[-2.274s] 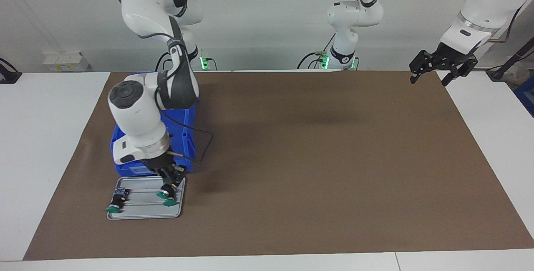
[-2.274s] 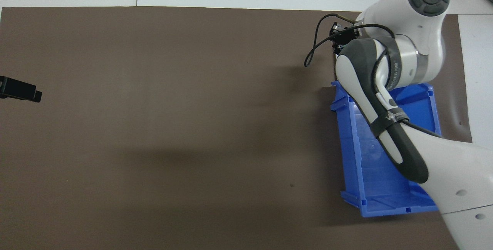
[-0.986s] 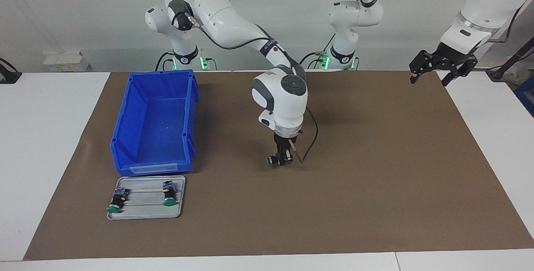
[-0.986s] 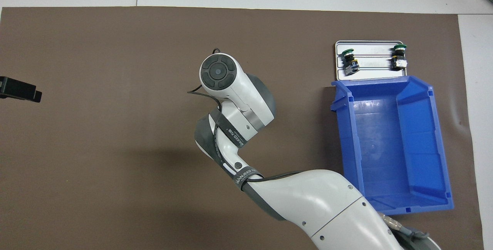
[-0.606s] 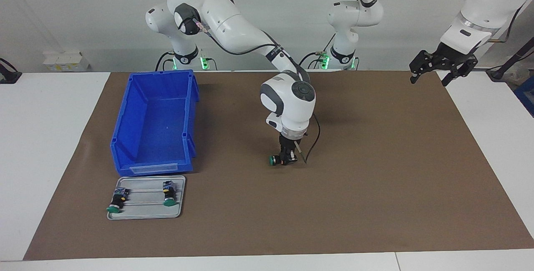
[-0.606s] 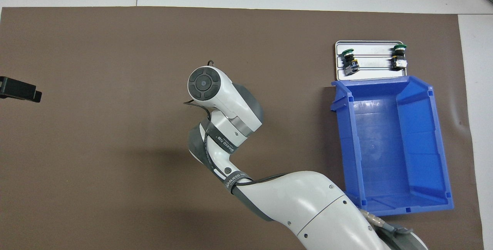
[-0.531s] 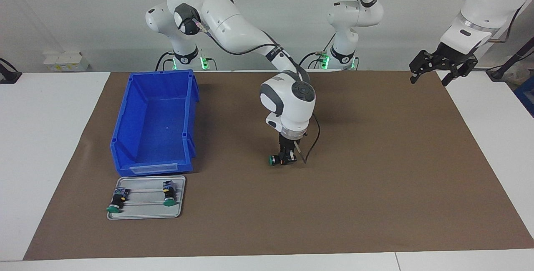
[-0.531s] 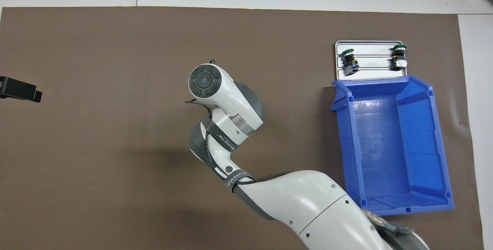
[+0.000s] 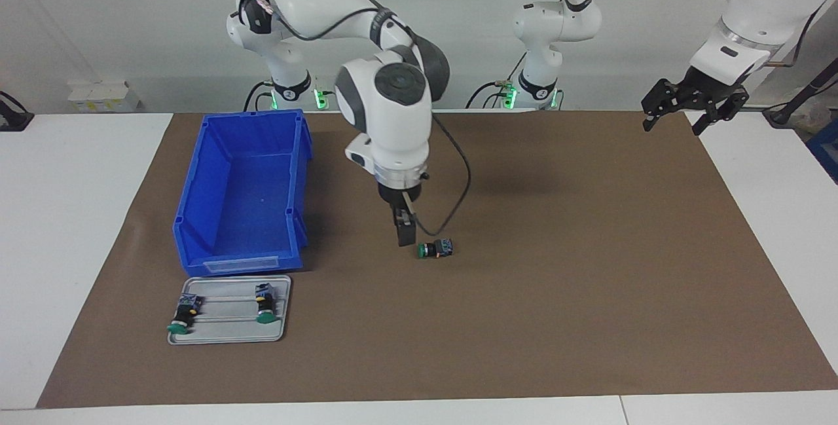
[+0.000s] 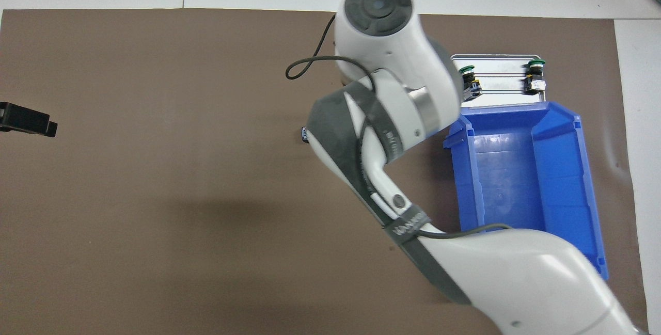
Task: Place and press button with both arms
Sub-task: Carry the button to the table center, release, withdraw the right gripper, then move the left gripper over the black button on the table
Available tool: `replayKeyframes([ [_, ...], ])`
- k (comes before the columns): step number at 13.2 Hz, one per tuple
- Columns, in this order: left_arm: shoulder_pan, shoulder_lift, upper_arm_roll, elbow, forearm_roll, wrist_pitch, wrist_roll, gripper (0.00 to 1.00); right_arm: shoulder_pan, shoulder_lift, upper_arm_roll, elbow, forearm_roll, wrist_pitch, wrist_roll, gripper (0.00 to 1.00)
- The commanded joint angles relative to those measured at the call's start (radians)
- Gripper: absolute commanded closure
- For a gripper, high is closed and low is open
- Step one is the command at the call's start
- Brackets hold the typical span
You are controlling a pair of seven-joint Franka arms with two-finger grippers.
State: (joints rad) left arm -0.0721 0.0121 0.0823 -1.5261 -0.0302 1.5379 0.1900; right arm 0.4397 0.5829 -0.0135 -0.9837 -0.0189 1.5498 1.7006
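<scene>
The right pincer [image 9: 405, 234] hung low over the middle of the brown mat [image 9: 589, 268] that covered the white worktop [image 9: 65, 215], holding nothing; whether its fingers were spread or pressed together could not be told. Just beside it, toward the left arm's end of the worktop, the small push-button with green round cap, black barrel and grey-blue block [image 9: 435, 249] lay on its side on the mat, clear of the pincer. From overhead only the block's corner [image 10: 304, 134] showed past the white right arm [image 10: 392, 97].

Toward the right arm's end from that pincer stood a blue plastic bin [image 9: 242, 189]; the flat grey metal tray [image 9: 229, 331] lay farther from the robots, touching the bin, with two more green-capped buttons [image 9: 182, 315] [image 9: 264, 303] on it.

The left pincer [image 9: 694, 110] waited, spread wide, in the air over the mat's edge at its own end.
</scene>
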Motion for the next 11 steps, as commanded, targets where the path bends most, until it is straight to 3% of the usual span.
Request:
replayKeyframes([
  [1, -0.008, -0.021, -0.010, -0.026, 0.018, 0.033, 0.008, 0.00, -0.079, -0.099, 0.023, -0.035, 0.017, -0.132, -0.290, 0.04],
  [5, -0.099, -0.024, -0.015, -0.043, 0.018, 0.057, 0.213, 0.05, -0.266, -0.224, 0.024, -0.046, 0.088, -0.207, -0.710, 0.04],
  [9, -0.198, -0.038, -0.016, -0.114, 0.016, 0.168, 0.448, 0.10, -0.381, -0.267, 0.026, -0.081, 0.091, -0.218, -1.031, 0.04],
  [11, -0.236, -0.040, -0.021, -0.140, 0.004, 0.206, 0.584, 0.10, -0.407, -0.314, 0.024, -0.169, 0.091, -0.192, -1.189, 0.04],
])
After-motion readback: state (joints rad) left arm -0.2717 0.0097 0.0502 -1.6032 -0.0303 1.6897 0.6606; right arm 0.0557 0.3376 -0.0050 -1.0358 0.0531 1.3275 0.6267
